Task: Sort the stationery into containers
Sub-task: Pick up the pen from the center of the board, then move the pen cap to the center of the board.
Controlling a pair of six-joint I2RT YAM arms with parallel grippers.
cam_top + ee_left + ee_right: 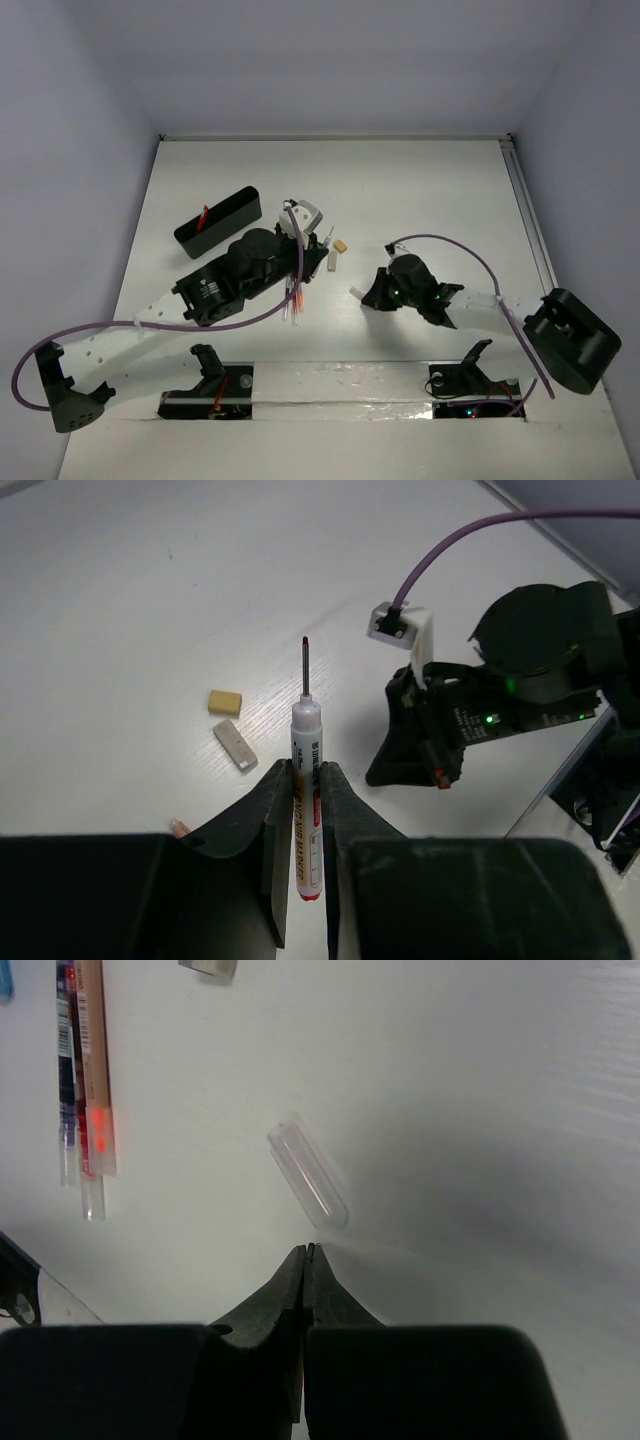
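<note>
Saw a white tabletop (420,190) under both arms. Found the long, narrow black rectangular box (220,222) toward the far left of it, well apart from the loose pieces, with a thin red item (204,217) sticking up out of it.

Found the left gripper (305,770) near the middle of the table, pinching a white marker pen with a thin red-tipped nib (307,810); barrel clamped between both fingers, nib pointing away from the wrist camera. Saw that the marker did not touch the surface.

Found the right gripper (308,1250) to the right of centre, fingers pressed flat together on nothing, tips low over the table.

Noted a bundle of thin red, dark and clear pens (85,1070) lying side by side on the table between the two arms.

Noted a clear capsule-shaped piece (308,1177) lying tilted just beyond the right fingertips, apart from them.

Spotted a small white-grey rectangular block (236,746) and a small beige block (225,702) just beside each other, not touching, left of the held marker in the left wrist view.
</note>
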